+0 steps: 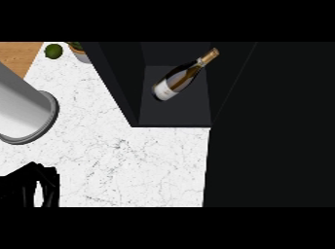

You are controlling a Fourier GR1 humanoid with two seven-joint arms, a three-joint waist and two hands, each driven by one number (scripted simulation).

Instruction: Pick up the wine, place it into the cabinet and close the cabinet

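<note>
Down low, left hand (19,188) below a grey cylinder (12,104), grasp indiscernible, well apart from the wine (176,82).

— Any writing you can read from your feed?
— None I can make out. I see a pale label (167,91) on the wine bottle (184,76), but its print is illegible.

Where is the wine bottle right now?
The wine bottle is inside the open dark cabinet, upper middle of the head view, its neck pointing up-right. The white counter lies to its left and below.
</note>
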